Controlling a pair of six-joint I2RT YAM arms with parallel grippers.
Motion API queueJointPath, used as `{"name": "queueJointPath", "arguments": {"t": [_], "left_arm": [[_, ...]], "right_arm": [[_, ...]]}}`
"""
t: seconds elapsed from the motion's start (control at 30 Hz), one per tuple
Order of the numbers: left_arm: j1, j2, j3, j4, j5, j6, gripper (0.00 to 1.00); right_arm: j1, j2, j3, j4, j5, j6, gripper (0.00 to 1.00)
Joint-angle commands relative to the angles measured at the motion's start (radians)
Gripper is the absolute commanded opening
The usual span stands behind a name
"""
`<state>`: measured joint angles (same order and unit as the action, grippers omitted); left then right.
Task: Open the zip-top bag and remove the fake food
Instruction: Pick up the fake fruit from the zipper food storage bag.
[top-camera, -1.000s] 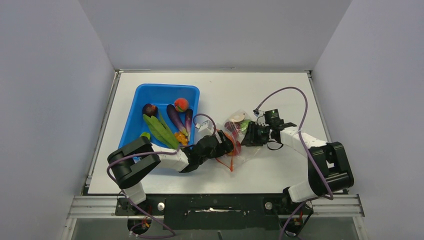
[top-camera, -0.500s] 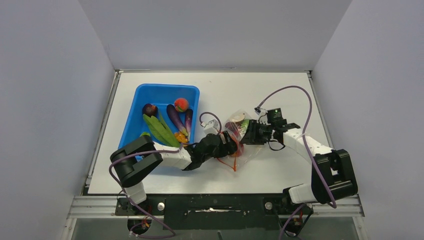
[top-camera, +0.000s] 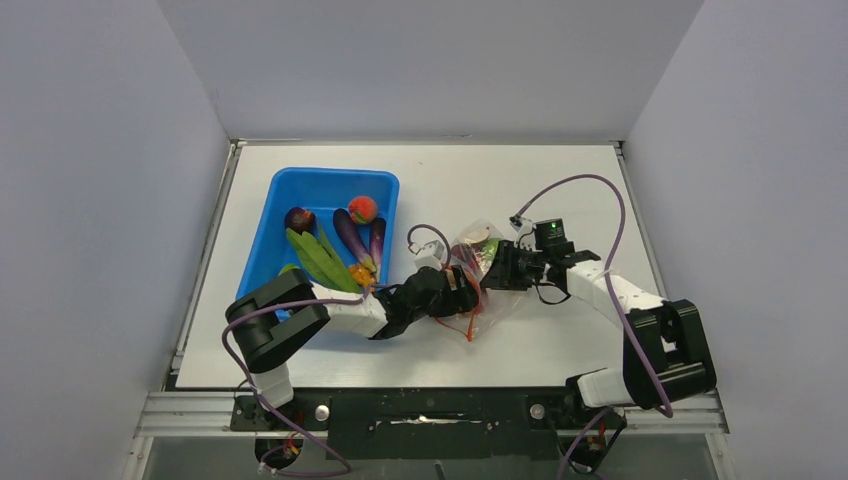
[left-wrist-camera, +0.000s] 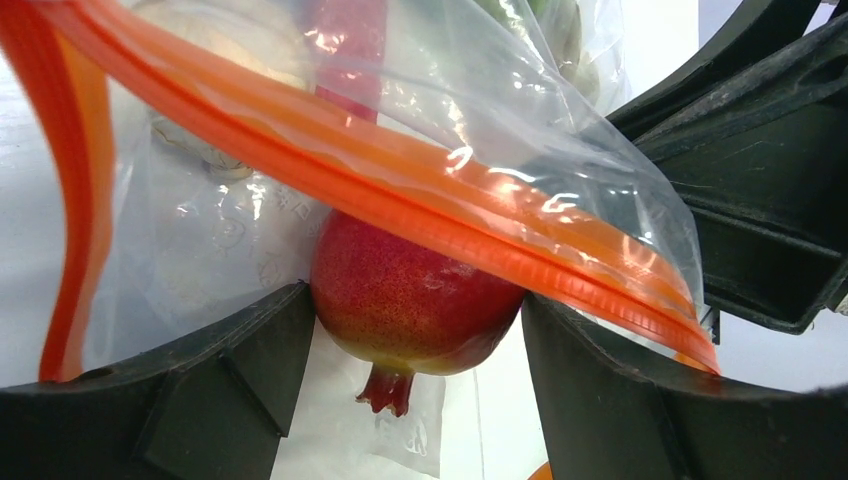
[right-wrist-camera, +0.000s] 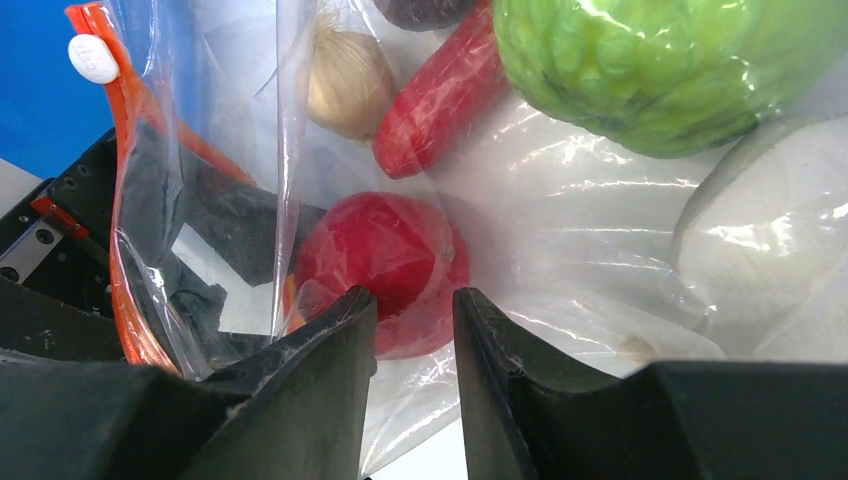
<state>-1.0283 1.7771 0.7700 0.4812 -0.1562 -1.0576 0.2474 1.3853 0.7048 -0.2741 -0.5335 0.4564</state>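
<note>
The zip-top bag (top-camera: 476, 252) lies at mid-table with its orange-red zipper strip (left-wrist-camera: 400, 200) parted. My left gripper (top-camera: 462, 291) reaches into its mouth and is shut on the red round fruit (left-wrist-camera: 415, 300), one finger on each side. My right gripper (top-camera: 492, 268) reaches to the clear plastic of the bag (right-wrist-camera: 560, 200) from the right, its jaws part open. Through the plastic the right wrist view shows the red fruit (right-wrist-camera: 385, 265), a green bumpy ball (right-wrist-camera: 660, 70), a white mushroom (right-wrist-camera: 770, 210), a red chilli (right-wrist-camera: 440, 95) and a pale bulb (right-wrist-camera: 345, 75).
A blue bin (top-camera: 290, 185) stands at the left with long green pods (top-camera: 318, 262), purple aubergines (top-camera: 352, 236), an orange-pink peach (top-camera: 362, 208) and a dark round piece (top-camera: 299, 219). My left arm lies along its near right corner. Walls close in the table on three sides.
My left gripper has pushed to the right, deeper into the bag's mouth. My right gripper has risen slightly.
</note>
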Motion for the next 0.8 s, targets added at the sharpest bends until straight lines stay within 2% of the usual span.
{"name": "queueJointPath", "arguments": {"t": [0.0, 0.17, 0.37, 0.6, 0.77], "left_arm": [[-0.018, -0.014, 0.025, 0.049, 0.013, 0.025, 0.74], [-0.018, -0.003, 0.042, 0.033, 0.032, 0.031, 0.75], [-0.018, 0.013, 0.057, 0.026, 0.038, 0.039, 0.74], [-0.018, -0.037, 0.005, 0.024, -0.059, -0.007, 0.53], [-0.018, -0.070, -0.014, -0.007, -0.075, -0.008, 0.47]], "right_arm": [[0.007, -0.007, -0.018, -0.010, 0.000, -0.009, 0.35], [0.009, 0.012, -0.012, -0.016, -0.033, -0.018, 0.36], [0.027, 0.031, 0.016, -0.071, 0.040, -0.034, 0.35], [0.028, -0.031, 0.024, -0.076, 0.102, -0.018, 0.33], [0.027, -0.076, 0.022, -0.068, 0.167, 0.001, 0.37]]}}
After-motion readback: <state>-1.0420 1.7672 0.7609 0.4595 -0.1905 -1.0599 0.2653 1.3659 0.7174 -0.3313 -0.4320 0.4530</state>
